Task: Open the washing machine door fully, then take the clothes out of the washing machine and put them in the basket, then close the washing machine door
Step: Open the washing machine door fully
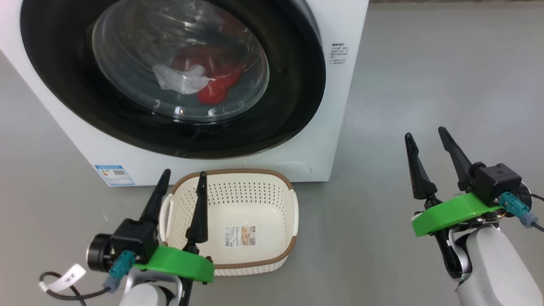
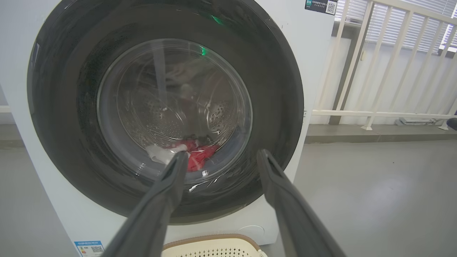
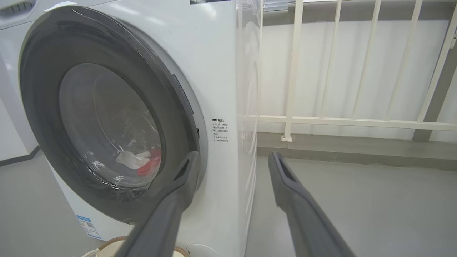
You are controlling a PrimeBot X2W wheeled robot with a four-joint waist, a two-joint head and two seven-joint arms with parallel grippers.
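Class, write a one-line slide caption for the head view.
Open left gripper and right gripper face the shut washing machine door; clothes inside, basket empty.

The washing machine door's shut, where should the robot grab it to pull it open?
Grip the right edge of the washing machine door, where a dark slot in the black rim looks like a pull recess. Come from the right with the open right gripper, which sits nearest that edge; the smooth bulging glass offers no hold.

left gripper [image 1: 185, 172]: long tapered black fingers [image 1: 197, 212], black box housing [image 1: 134, 238], green plate [image 1: 178, 263], teal connector [image 1: 121, 264], black cable [image 1: 85, 295] w/ white printed tag [image 1: 68, 277] | right gripper [image 1: 425, 132]: same build, plus grey plug [image 1: 529, 219] past its connector | forearm [image 1: 497, 263]: glossy white rounded shell
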